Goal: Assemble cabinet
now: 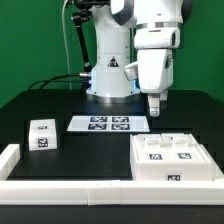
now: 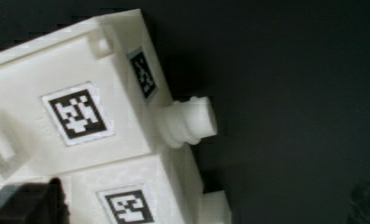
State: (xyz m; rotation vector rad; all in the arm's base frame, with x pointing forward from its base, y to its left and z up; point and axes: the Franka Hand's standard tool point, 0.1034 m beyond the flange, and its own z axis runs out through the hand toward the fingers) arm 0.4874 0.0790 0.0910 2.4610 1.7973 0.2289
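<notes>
The cabinet (image 1: 175, 158) is a large white box lying at the front of the black table on the exterior view's right, with tagged parts on its upper face. My gripper (image 1: 155, 104) hangs above its far left corner, not touching it. In the wrist view the cabinet (image 2: 75, 90) fills the left part of the picture, with three square tags and a small round peg (image 2: 194, 118) sticking out of its side. My gripper (image 2: 196, 205) is open and empty, with one dark finger (image 2: 22, 205) at the picture's edge. A small white tagged block (image 1: 42, 133) lies apart on the exterior view's left.
The marker board (image 1: 108, 124) lies flat in the middle of the table, in front of the arm's base (image 1: 108, 80). A low white border rail (image 1: 70, 186) runs along the table's front and turns back at the left corner. A green wall stands behind.
</notes>
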